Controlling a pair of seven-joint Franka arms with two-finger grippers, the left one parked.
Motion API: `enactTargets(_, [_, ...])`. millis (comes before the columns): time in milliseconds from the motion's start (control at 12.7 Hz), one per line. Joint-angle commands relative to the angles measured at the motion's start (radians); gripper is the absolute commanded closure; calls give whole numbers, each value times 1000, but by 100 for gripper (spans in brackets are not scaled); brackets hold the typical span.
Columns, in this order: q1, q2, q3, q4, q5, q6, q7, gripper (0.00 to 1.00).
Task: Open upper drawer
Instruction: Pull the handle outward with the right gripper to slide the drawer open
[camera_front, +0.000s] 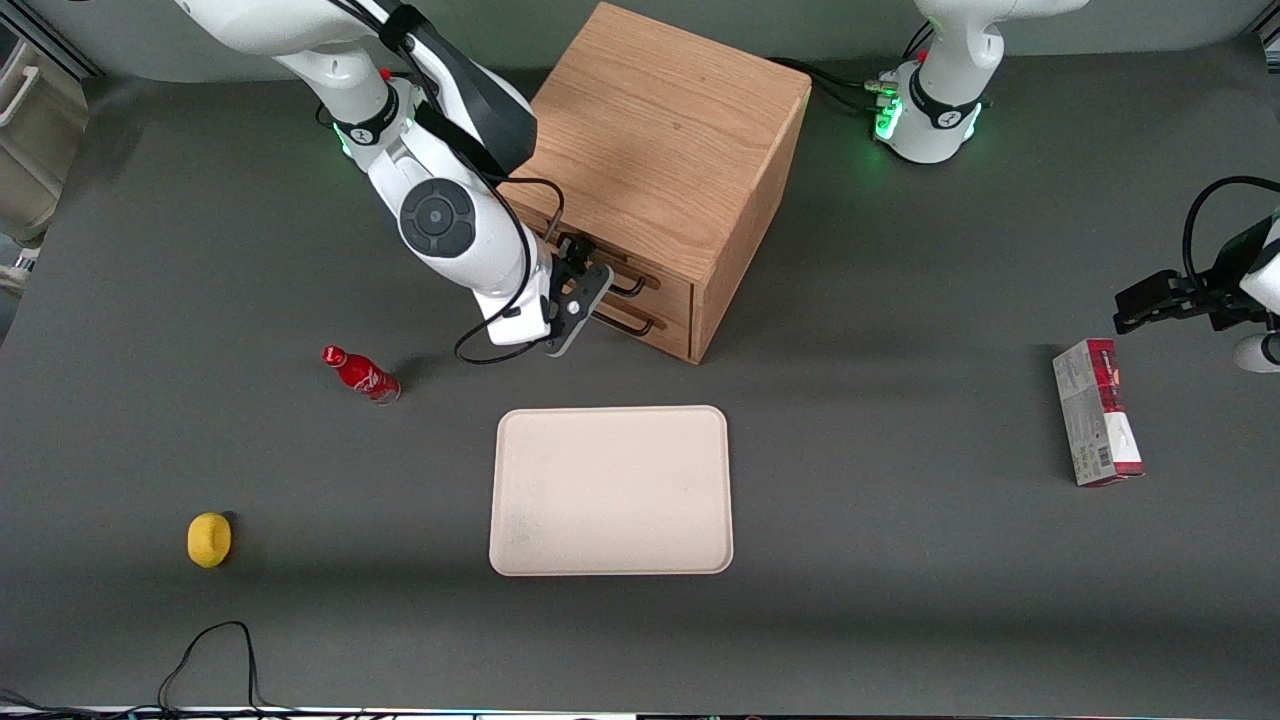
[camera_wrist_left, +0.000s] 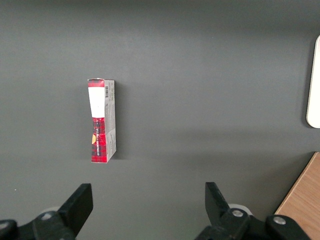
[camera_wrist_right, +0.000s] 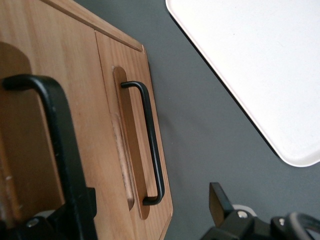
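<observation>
The oak cabinet stands at the back middle of the table, its two drawers facing the working arm's end. The upper drawer is shut, with its thin black bar handle sticking out. The lower drawer below it is also shut. My right gripper is open and empty, just in front of the drawer fronts. In the right wrist view the gripper points along the fronts. The upper drawer's handle looms close beside one finger; the lower drawer's handle lies farther off.
A cream tray lies nearer the front camera than the cabinet. A red bottle and a yellow lemon sit toward the working arm's end. A red and white box lies toward the parked arm's end.
</observation>
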Motion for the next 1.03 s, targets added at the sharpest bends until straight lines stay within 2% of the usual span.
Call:
enactTargets(0, [-5,10,-10,13,-25,27,-27,0])
enactTargets(316, [-9,56,-52,102,-28,15,-64,0])
enactTargets(553, [-9,122,-87,198,-94,-2,-67,0])
enactTargets(947, [-9,173,-159,311,-94,-9,-116,0])
